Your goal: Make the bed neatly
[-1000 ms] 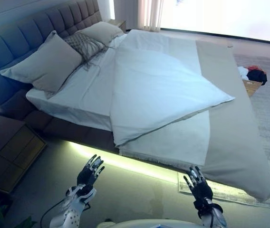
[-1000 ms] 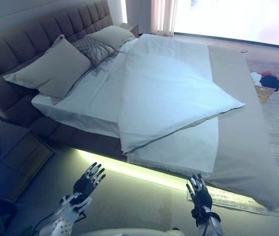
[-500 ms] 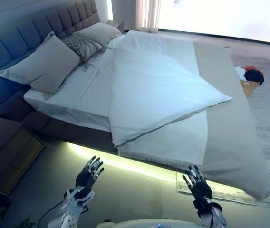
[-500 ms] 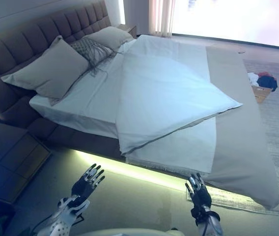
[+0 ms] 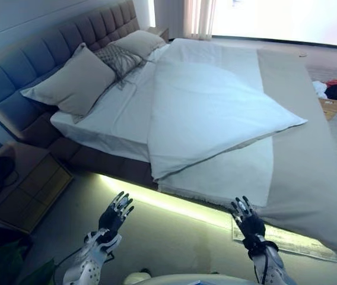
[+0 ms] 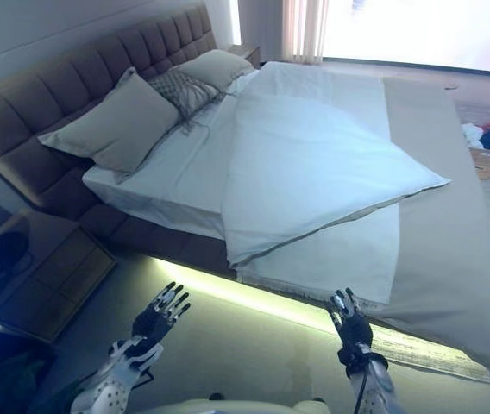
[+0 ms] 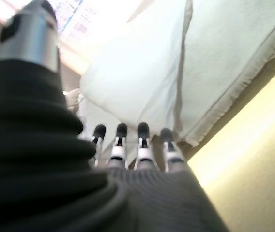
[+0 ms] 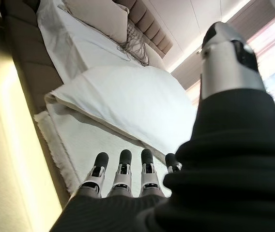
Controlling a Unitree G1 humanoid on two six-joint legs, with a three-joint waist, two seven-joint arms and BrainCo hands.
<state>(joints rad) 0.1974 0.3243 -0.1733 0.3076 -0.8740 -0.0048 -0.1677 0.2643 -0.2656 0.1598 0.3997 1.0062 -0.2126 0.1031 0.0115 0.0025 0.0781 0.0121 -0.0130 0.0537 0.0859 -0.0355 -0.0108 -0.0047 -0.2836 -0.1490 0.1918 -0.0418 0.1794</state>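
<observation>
head eyes: high, down on bed (image 5: 228,107) | wrists: low, close, toward its near edge

Left robot hand (image 5: 113,217) raised low at lower left, fingers straight and spread, palm inward, holding nothing. Right robot hand (image 5: 247,218) raised at lower right, fingers straight, slightly fanned, holding nothing. Both arms bent upward, well apart, touching nothing.

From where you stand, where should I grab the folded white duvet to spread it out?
Take the white duvet at its near corner, which overhangs the bed edge facing you. Come in from the floor side. Both hands, left and right, are open and short of it, so probably step closer first.
</observation>
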